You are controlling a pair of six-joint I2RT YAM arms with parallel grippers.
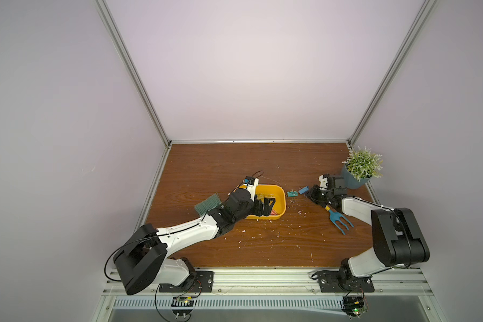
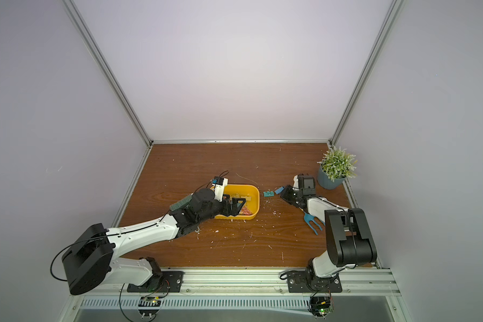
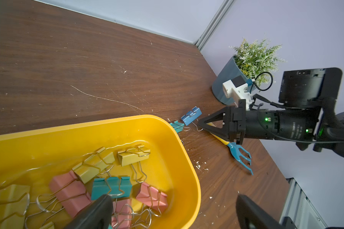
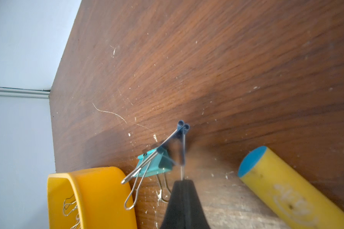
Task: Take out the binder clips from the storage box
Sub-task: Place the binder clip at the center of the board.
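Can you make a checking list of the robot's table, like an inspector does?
Surface: brown wooden table, scratched, scattered with white specks.
Job's things: yellow storage box holds pink, yellow and teal binder clips; a teal clip lies outside beside it.
Clutter: hand rake, green brush, potted plant.
Grippers: left gripper open over the box; right gripper shut on the blue clip by its wire handle.
Cables: black cable loops by the left arm's base.
Surroundings: pale walls, metal frame posts.

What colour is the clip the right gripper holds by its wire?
Blue. That binder clip shows best in the left wrist view, at the right gripper.
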